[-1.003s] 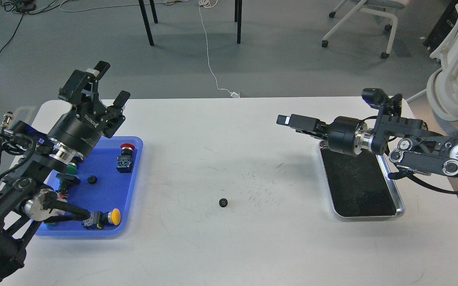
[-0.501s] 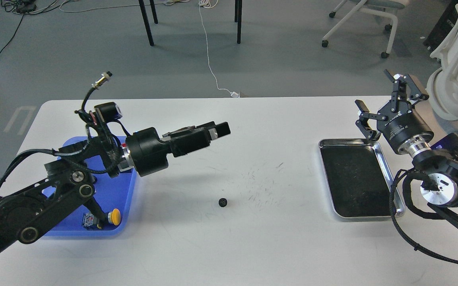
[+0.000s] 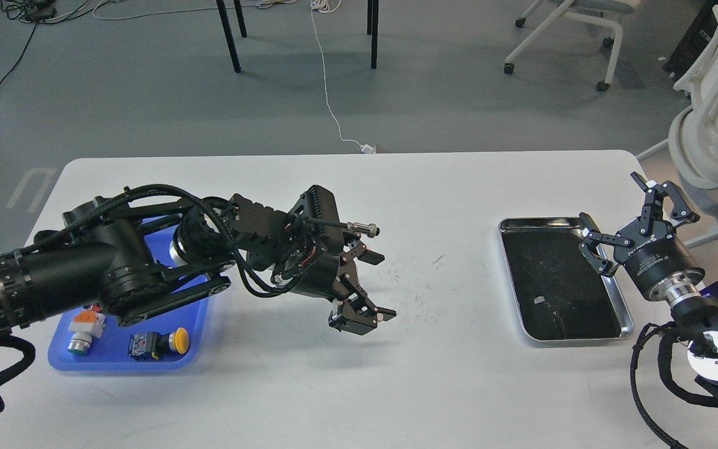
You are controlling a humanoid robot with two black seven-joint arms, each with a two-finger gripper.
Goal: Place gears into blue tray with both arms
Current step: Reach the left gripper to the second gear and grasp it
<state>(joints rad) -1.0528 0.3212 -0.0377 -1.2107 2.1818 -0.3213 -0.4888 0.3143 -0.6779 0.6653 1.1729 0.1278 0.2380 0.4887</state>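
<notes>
Our left gripper point(image 3: 374, 284) hung spread and empty low over mid-table, pointing down; no gear showed, perhaps hidden beneath its lower finger; the blue tray point(image 3: 200, 327) lay behind it, leftward; our right gripper point(image 3: 630, 215), spread and empty, stood well apart.

Two trays point(image 3: 204, 318) point(image 3: 623, 307), two switches point(image 3: 161, 343) point(image 3: 82, 327)

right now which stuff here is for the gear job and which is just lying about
For the job:
- blue tray
- left gripper, open, above the table's middle
- right gripper, open, by the steel tray
- gears: none in view

Lying about:
- steel tray
- yellow switch, in the blue tray
- green switch, in the blue tray
</notes>
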